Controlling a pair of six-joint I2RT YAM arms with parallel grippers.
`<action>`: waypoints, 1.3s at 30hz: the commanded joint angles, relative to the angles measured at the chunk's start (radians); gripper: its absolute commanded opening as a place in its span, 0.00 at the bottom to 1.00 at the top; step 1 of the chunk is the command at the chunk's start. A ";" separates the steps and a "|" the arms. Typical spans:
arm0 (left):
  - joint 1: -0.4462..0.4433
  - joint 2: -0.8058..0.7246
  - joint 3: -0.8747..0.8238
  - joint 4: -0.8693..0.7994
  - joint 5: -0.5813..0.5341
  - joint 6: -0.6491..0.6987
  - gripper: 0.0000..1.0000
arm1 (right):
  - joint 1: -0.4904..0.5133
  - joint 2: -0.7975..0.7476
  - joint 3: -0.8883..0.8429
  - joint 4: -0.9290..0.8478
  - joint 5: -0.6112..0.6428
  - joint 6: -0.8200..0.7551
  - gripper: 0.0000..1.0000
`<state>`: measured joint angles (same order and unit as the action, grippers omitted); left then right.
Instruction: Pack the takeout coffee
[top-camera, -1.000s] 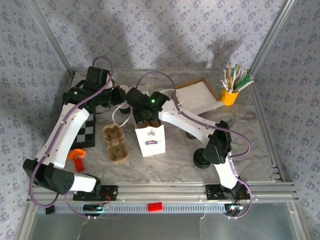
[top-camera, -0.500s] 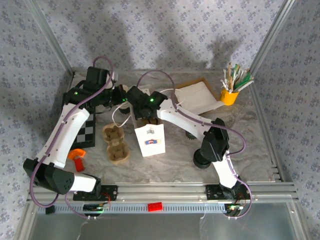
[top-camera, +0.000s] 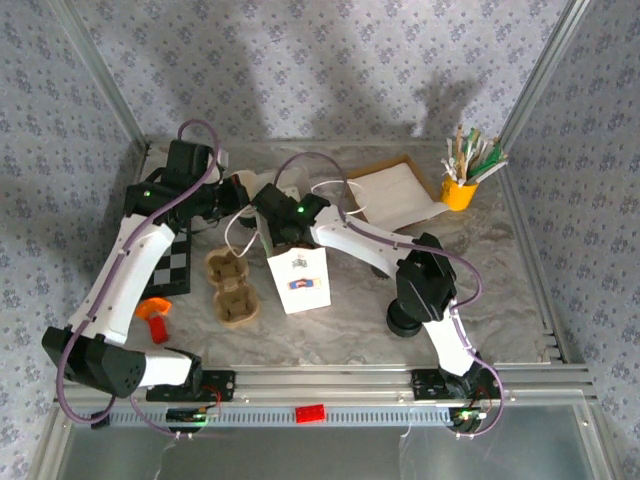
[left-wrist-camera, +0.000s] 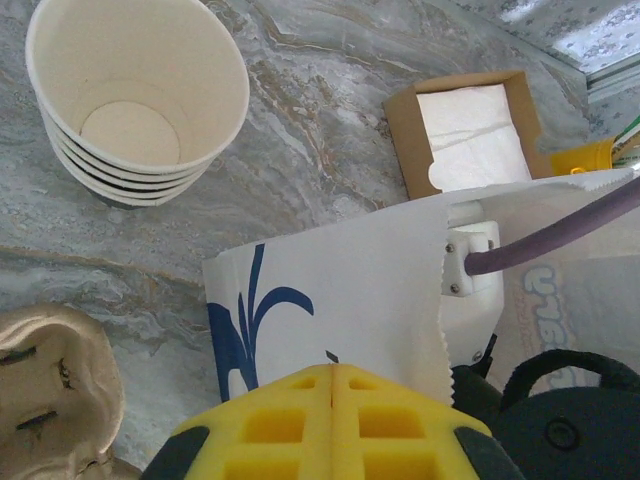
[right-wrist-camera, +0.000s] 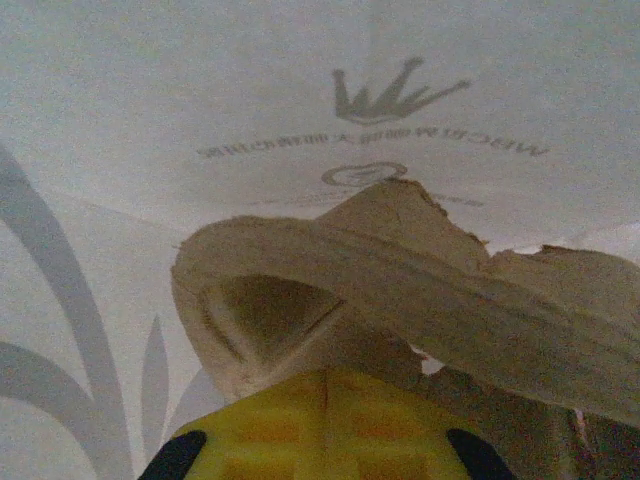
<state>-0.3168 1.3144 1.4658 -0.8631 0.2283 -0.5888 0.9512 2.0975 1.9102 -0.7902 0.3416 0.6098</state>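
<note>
While the left arm bends across the table, the left pincer pinches the white paper bag by its top edge just ahead; the right arm dips into the bag, the right pincer clamped on the coffee tray at its tips.

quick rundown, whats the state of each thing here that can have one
paper bag: upright, top open
left tool: shut on the paper bag's rim
right tool: shut on the held pulp tray, inside the bag
held pulp tray: gripped by its edge
spare pulp tray: flat on the table, wells empty
cup stack: upright, lidless, empty
cardboard box: open, napkins inside
yellow cup: upright, holding stirrers
</note>
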 joint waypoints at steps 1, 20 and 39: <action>0.013 -0.028 -0.002 0.004 0.000 -0.008 0.00 | 0.014 -0.050 0.040 -0.008 0.022 -0.028 0.00; 0.054 -0.071 -0.047 0.003 -0.025 -0.016 0.00 | -0.020 -0.006 -0.040 0.005 -0.077 0.029 0.00; 0.077 -0.082 -0.073 0.011 -0.034 -0.015 0.00 | -0.033 0.022 -0.062 0.098 -0.079 -0.024 0.00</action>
<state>-0.2485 1.2457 1.3880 -0.8623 0.1944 -0.5964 0.9123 2.1319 1.8534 -0.6594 0.2546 0.6048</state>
